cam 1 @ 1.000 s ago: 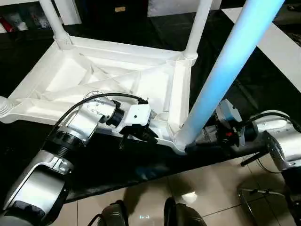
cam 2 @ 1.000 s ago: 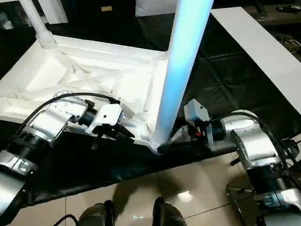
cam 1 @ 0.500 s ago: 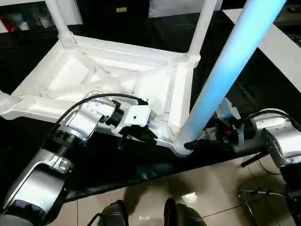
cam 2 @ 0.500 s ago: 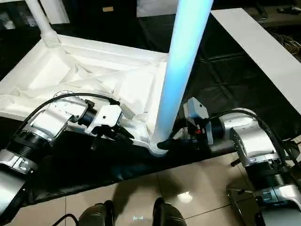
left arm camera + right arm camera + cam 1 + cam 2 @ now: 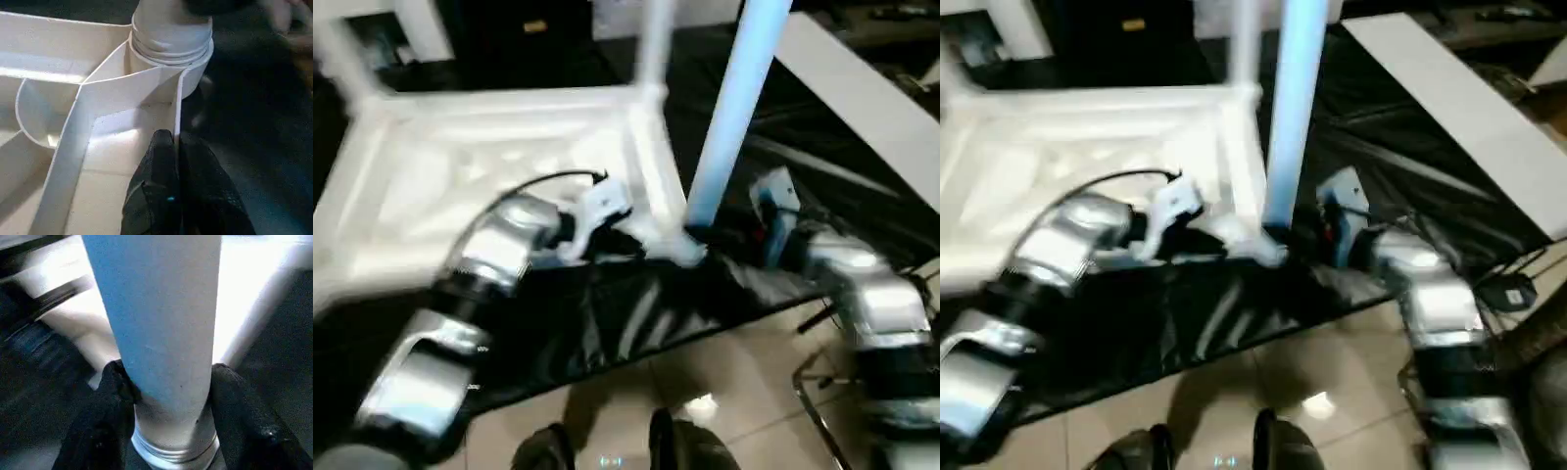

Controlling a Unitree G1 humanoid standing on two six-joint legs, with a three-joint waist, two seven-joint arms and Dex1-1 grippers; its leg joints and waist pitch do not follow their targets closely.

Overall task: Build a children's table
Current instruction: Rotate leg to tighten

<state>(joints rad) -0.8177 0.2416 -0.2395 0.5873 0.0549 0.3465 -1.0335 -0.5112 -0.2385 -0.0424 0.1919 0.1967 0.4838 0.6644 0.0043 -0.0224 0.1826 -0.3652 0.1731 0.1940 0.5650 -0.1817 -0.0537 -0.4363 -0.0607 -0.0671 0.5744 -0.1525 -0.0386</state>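
Table top: white plastic top [image 5: 489,157] lies upside down, ribbed underside up, on the black cover [image 5: 607,323]; near corner sits at the cover's front edge, above the tiled floor [image 5: 744,392].
Near leg: long white leg [image 5: 734,108], tinted blue in the light, stands upright in the near right corner socket [image 5: 171,46]; threaded collar visible at its base in both wrist views.
Other legs: one upright leg [image 5: 654,44] at the far right corner, another [image 5: 342,59] at the far left; head views are blurred, detail is poor.
Right pincer: right pincer [image 5: 166,431] clamps the near leg just above the socket, one black finger [image 5: 102,421] on each side, touching the tube.
Left pincer: left pincer [image 5: 177,147] pinches a thin upright edge rib [image 5: 177,105] of the top beside the near socket; fingers pressed together on the rib, one inside the frame, one outside.
Arms: silver left forearm [image 5: 499,255] reaches in from the left over the cover; silver right forearm [image 5: 847,284] comes in from the right, low by the leg base.
Surroundings: white board [image 5: 1459,108] lies to the right of the cover; robot's dark feet [image 5: 607,450] show at the bottom on the tiles.
Writing: no readable labels or brands; blur hides small marks.
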